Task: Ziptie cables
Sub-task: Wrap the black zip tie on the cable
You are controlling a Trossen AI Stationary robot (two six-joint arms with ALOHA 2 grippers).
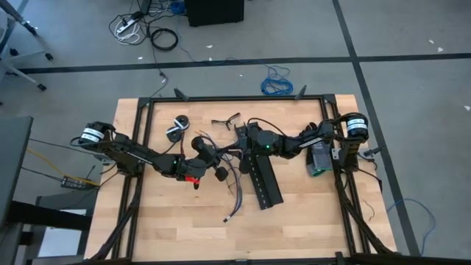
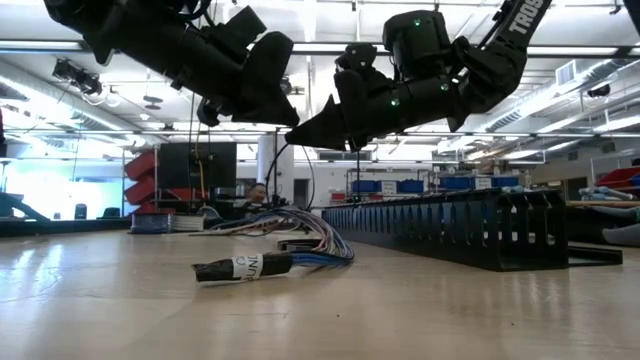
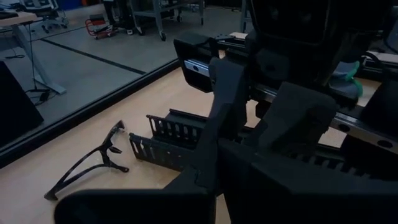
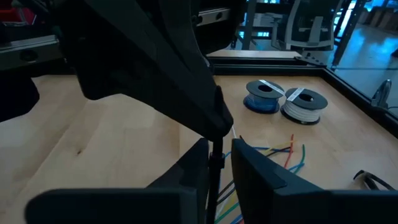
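The cables [image 1: 237, 193] lie loose on the wooden table, and their taped end [image 2: 240, 268] rests on the wood nearest the low camera. Both grippers hover tip to tip above them. My left gripper [image 4: 217, 121] is shut, and a thin black ziptie [image 4: 215, 163] runs out from its tips. My right gripper [image 4: 219, 158] comes level from the table's right. Its fingers stand close on either side of that ziptie, with a slit of wood showing beside it. I cannot tell whether they touch it. Coloured wire ends [image 4: 289, 154] splay out below. My left gripper pinches one end of the ziptie [image 4: 217, 134] between its shut fingertips, coming from the table's left and slanting slightly down. The ziptie is lifted clear of the table and runs on between the other gripper's fingers.
A long black perforated duct [image 1: 265, 180] lies right of the cables, with a shorter piece [image 3: 168, 143] farther back. Two wire spools [image 4: 264, 96] [image 4: 305, 106] stand at the far left. A pair of black-framed glasses lies near the far edge.
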